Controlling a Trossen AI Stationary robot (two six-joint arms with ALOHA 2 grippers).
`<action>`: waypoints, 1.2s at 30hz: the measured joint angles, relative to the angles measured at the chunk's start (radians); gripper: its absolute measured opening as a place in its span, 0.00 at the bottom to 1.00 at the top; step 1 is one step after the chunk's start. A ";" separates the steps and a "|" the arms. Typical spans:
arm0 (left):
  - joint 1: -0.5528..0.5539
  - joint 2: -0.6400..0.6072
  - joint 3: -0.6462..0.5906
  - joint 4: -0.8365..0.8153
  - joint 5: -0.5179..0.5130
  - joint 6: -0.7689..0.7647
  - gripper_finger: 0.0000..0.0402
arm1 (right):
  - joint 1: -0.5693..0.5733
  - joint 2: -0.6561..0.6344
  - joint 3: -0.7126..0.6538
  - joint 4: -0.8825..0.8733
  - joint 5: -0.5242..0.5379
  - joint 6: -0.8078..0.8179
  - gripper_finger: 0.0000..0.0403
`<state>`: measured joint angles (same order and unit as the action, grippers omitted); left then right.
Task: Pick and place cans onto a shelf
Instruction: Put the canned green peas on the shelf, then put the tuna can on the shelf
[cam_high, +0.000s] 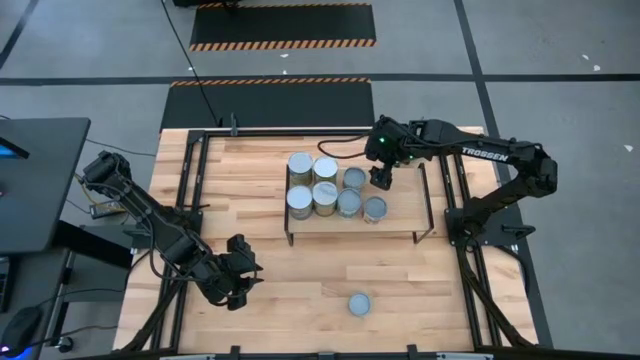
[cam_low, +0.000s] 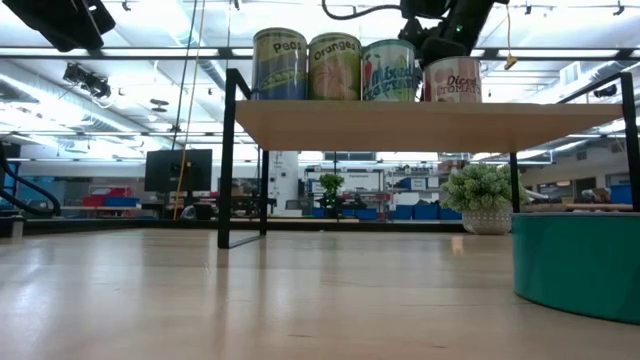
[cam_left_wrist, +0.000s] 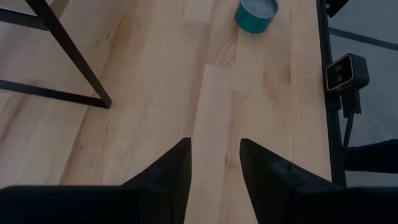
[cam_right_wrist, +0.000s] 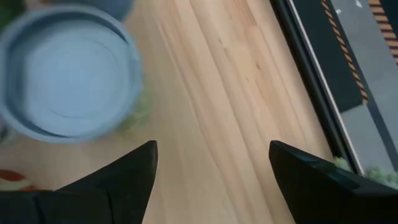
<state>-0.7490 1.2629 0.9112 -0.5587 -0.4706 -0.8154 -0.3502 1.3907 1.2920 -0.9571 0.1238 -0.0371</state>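
Seven cans (cam_high: 325, 190) cluster on the shelf (cam_high: 400, 222); one can (cam_high: 359, 304) waits near the table's front edge. Right end effector (cam_high: 380, 180) hovers above the shelf — empty, fingers apart. Left end effector (cam_high: 240, 285) rests front-left, partly parted.

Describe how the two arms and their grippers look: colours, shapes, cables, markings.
Both arms are dark, jointed and slim. The right arm carries white TROSSEN lettering, a green light near its wrist, and a black cable. The left arm shows exposed wiring. The right gripper and left gripper each have two dark tapering fingers.
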 joint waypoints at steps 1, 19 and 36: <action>0.000 0.000 0.000 0.000 0.000 0.000 0.35 | 0.002 0.000 -0.003 0.012 -0.011 0.000 0.78; 0.000 0.000 0.000 0.000 0.000 -0.001 0.35 | 0.016 0.000 -0.010 0.100 -0.043 0.009 0.78; 0.000 0.000 0.000 0.000 0.002 -0.003 0.35 | 0.017 -0.001 0.053 0.024 -0.037 0.039 0.78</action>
<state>-0.7490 1.2629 0.9112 -0.5587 -0.4690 -0.8182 -0.3328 1.3895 1.3448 -0.9336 0.0864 0.0019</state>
